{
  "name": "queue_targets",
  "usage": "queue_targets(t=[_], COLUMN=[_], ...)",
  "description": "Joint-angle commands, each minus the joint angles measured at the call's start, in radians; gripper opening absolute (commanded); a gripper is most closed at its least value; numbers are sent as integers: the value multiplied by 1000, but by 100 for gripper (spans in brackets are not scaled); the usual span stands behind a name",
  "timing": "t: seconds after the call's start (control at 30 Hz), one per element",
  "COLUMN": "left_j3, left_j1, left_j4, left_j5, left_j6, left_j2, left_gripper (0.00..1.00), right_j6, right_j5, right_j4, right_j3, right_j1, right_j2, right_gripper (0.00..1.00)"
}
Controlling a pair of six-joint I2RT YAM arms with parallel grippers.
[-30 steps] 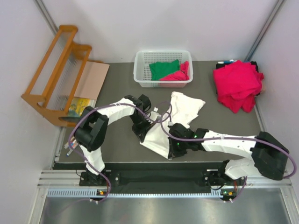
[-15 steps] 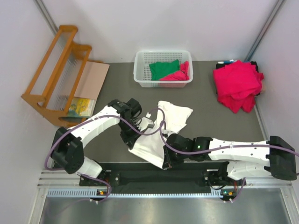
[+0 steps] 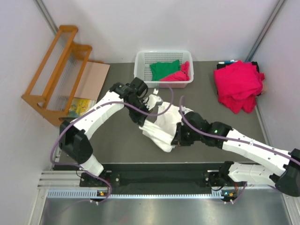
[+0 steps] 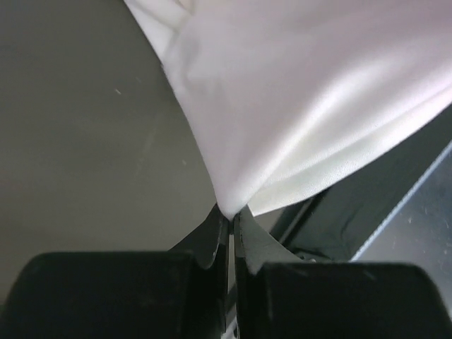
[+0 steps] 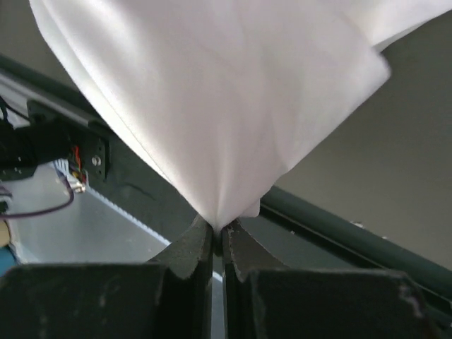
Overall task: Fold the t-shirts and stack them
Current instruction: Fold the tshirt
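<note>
Dark grey table (image 3: pixel 117 140) between white walls, with a metal rail along the near edge. Large orange-brown wooden rack (image 3: pixel 56 75) off the far-left corner, and a tan cardboard sheet (image 3: pixel 95 77) lying beside it on the table.

Left arm (image 3: pixel 101 115) stretched from the near-left base up toward table centre. Right arm (image 3: pixel 248 145) stretched from the near-right base leftward to the same spot.

Heap of crimson-pink t-shirts (image 3: pixel 238 84) at the far right of the table, rumpled, well apart from both arms.

White t-shirt (image 3: pixel 161 124) at table centre, bunched and creased, strung between the two grippers, just in front of the basket. Cannot tell whether its lower edge touches the table.

White plastic lattice basket (image 3: pixel 140 70) at far centre, holding a green t-shirt (image 3: pixel 165 69) on the left and a crimson-pink t-shirt (image 3: pixel 178 76) on the right, side by side and touching.

Left gripper (image 3: pixel 142 123) at the white t-shirt's left edge. Left wrist view: fingertips pressed together on a gathered point of white cloth, fabric fanning out and away above the grey table.

Right gripper (image 3: pixel 176 140) at the shirt's near-right edge. Right wrist view: same kind of pinch, jaws nearly shut on a fold of white cloth, with the table edge and rail visible below.

Purple cables looped over both arms.
</note>
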Motion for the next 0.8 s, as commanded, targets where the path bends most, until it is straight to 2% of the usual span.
queue_targets(t=[0.0, 0.23, 0.37, 0.6, 0.77], left_j3=[184, 528, 705, 735, 732], left_j1=[49, 61, 63, 63, 61], left_j4=[102, 34, 11, 85, 109], left_j5=[-71, -47, -50, -44, -33], left_j6=[-46, -63, -76, -96, -112], left_j2=[140, 445, 556, 615, 654], left_gripper=[1, 1, 0, 0, 0], right_j6=[-114, -211, -263, -324, -369], right_j5=[5, -38, -72, -130, -167], right_j4=[-82, 15, 87, 199, 234], right_j3=[36, 33, 36, 59, 112], right_j1=[-129, -309, -402, -591, -676], right_j2=[-34, 37, 110, 218, 333], right_gripper=[0, 0, 0, 0, 0])
